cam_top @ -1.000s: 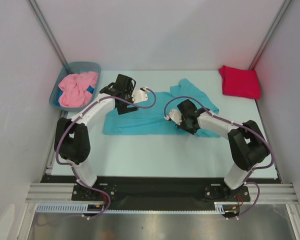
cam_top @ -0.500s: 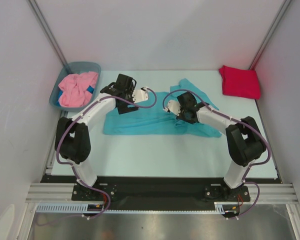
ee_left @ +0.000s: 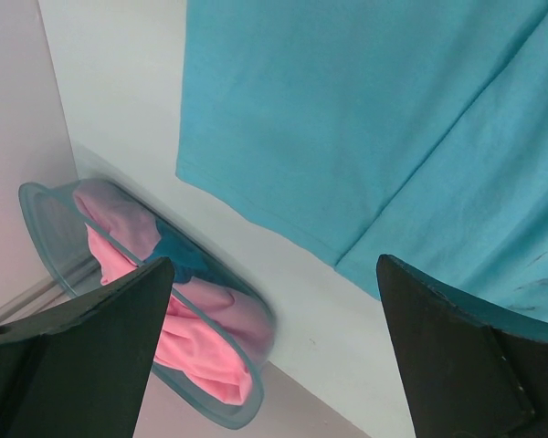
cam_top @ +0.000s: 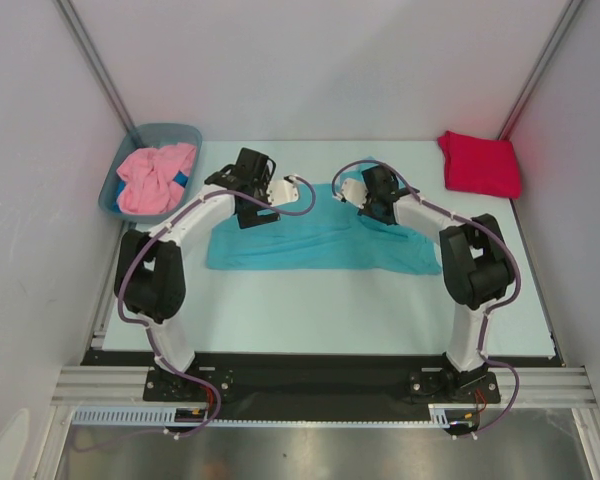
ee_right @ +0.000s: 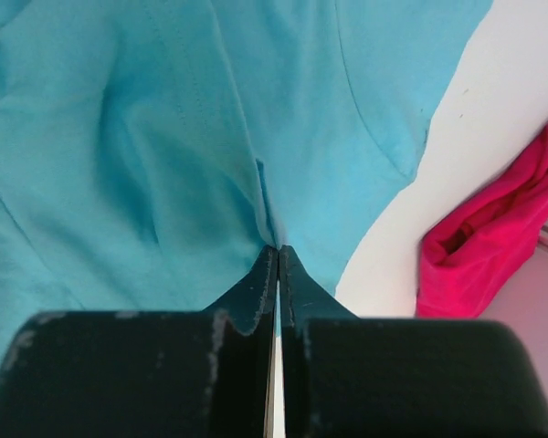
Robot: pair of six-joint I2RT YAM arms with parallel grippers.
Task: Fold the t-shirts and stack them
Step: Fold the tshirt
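Evidently the right gripper [ee_right: 276,257] is the tool doing the work. Its two fingers are pressed tight together, and a small ridge of the turquoise t-shirt [cam_top: 320,240] runs straight into their tips, so it has a pinch of that cloth. The grip sits on a fold within the shirt, with more cloth beyond it. From there the rest of the garment spreads flat on the table [cam_top: 310,310], toward this arm's base and off to its left. My reading is that a fold is held so a whole panel can be drawn or folded over without bunching.

The left gripper [ee_left: 274,265] stands with its jaws as wide as they go and nothing between them. It is poised over the shirt's far left corner, with a hem and a strip of bare table beneath its fingers. It is probably placed there to take that corner, so that both sides of the shirt travel together. It is well above the cloth.

The crimson t-shirt [cam_top: 478,163] lies ahead and to the right of the right gripper, well apart from it. It is already a compact folded square, likely the base of the stack. The pink t-shirt [cam_top: 152,178] sits crumpled in the tub [cam_top: 180,127], off to the left gripper's left, apparently waiting its turn.
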